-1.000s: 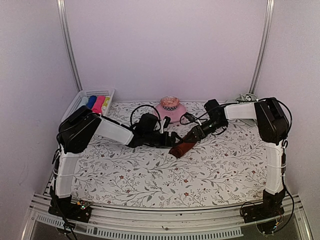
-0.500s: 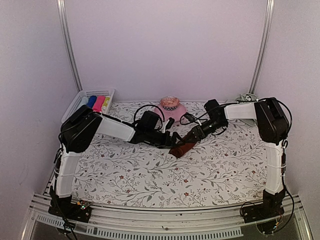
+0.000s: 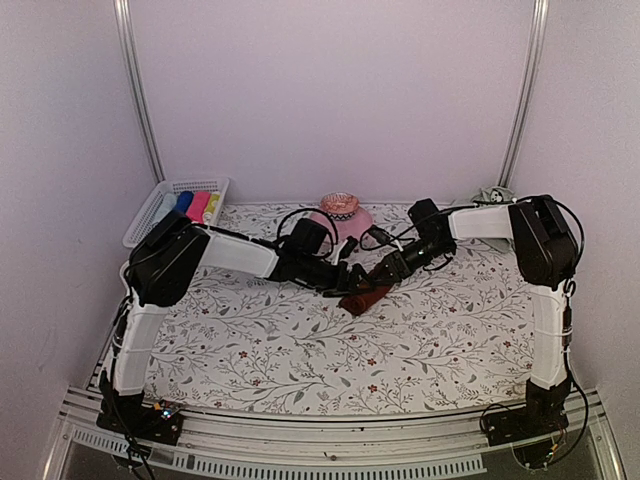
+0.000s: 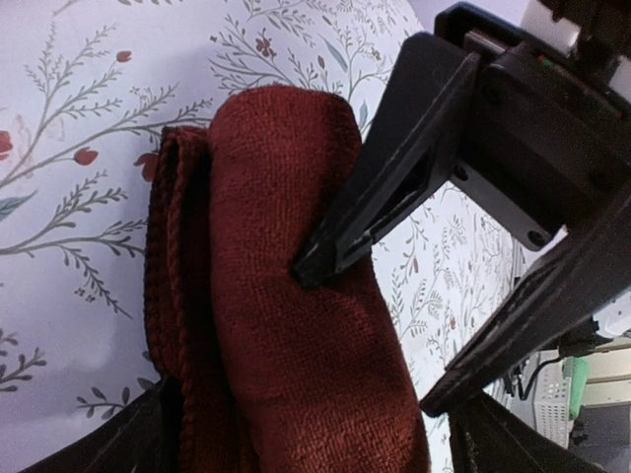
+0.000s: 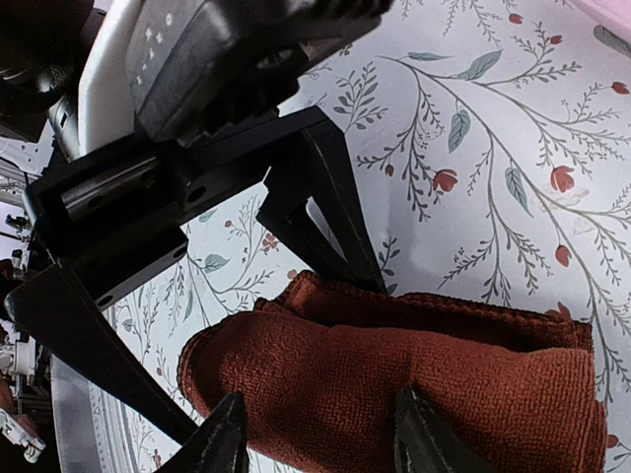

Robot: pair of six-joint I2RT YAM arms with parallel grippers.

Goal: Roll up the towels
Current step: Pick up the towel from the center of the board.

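**Clerk:** Towels, how many?

**Checker:** Two. One dark red towel [image 3: 365,298], mid-tabletop, a little nearer the far edge than the near one. It is partly rolled: a thick roll with flat layered edges lying alongside it. One pale green towel [image 3: 490,194], bunched at the far right corner behind the right arm; its pattern is too small to read.

**Clerk:** Hands?

**Checker:** Two, both at the red towel. The left hand [image 3: 350,280] is spread wide, its fingers straddling one end of the roll, and one fingertip [image 5: 367,279] meets the cloth edge. The right hand [image 3: 385,274] is half closed and gripping the roll. One fingertip [image 4: 304,268] is pressed into the top of the cloth, and the other is down at the roll's outer side.

**Clerk:** Other stock?

**Checker:**
- One white slatted basket [image 3: 148,208], at the far left corner.
- Three small rolls in the basket: one blue roll [image 3: 183,203], one pink roll [image 3: 198,207] and one yellow roll [image 3: 212,208], side by side.
- One pink dish [image 3: 356,219], at the middle of the far edge.
- One floral cover [image 3: 300,350], spread over the whole tabletop.
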